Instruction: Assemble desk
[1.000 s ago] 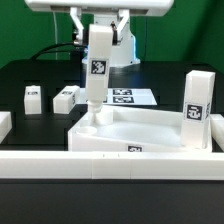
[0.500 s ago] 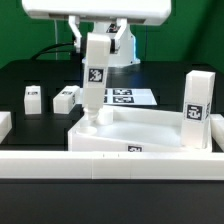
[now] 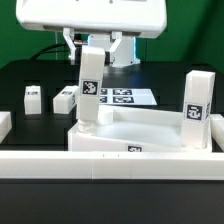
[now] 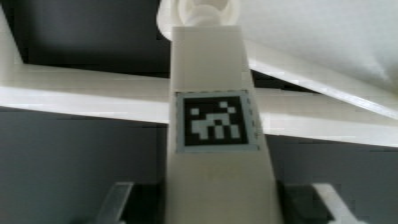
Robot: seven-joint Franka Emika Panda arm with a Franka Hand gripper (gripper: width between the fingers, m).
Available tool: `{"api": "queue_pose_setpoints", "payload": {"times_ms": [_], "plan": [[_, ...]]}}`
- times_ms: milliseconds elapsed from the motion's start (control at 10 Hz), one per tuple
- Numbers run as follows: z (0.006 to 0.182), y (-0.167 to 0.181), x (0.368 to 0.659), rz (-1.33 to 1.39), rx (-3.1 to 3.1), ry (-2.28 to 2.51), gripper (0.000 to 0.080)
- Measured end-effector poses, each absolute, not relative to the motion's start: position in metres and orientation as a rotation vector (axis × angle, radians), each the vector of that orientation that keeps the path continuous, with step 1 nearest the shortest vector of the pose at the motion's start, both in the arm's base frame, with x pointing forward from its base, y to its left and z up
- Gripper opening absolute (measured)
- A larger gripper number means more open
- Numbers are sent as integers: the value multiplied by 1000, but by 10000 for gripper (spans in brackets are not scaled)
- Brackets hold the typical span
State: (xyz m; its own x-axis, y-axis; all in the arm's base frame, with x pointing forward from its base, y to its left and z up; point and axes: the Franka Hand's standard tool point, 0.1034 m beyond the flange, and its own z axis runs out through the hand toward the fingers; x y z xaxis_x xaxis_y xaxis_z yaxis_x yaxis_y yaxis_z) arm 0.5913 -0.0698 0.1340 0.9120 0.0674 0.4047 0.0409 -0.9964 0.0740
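My gripper (image 3: pixel 94 48) is shut on a white square-section leg (image 3: pixel 91 88) and holds it by its upper end. The leg stands nearly upright, its tag facing the camera, with its lower end at the tabletop's (image 3: pixel 110 142) corner on the exterior view's left. In the wrist view the leg (image 4: pixel 217 120) runs away from my gripper (image 4: pixel 221 206) between both fingers (image 4: pixel 125 205) down to the tray corner. Another leg (image 3: pixel 197 110) stands upright in the corner on the exterior view's right. Two loose legs (image 3: pixel 32 97) (image 3: pixel 65 99) lie on the black table.
The marker board (image 3: pixel 128 97) lies behind the tabletop. A long white border rail (image 3: pixel 110 166) runs along the front, with another white rail piece (image 3: pixel 4 124) at the exterior view's left edge.
The held leg has stayed nearly upright. My gripper has come lower, and the leg's foot has come down into the tabletop corner.
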Motion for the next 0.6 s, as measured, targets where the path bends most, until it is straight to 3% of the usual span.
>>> {"api": "queue_pose_setpoints", "payload": {"times_ms": [600], "plan": [[131,-68,589,639,3007,90,290]]}}
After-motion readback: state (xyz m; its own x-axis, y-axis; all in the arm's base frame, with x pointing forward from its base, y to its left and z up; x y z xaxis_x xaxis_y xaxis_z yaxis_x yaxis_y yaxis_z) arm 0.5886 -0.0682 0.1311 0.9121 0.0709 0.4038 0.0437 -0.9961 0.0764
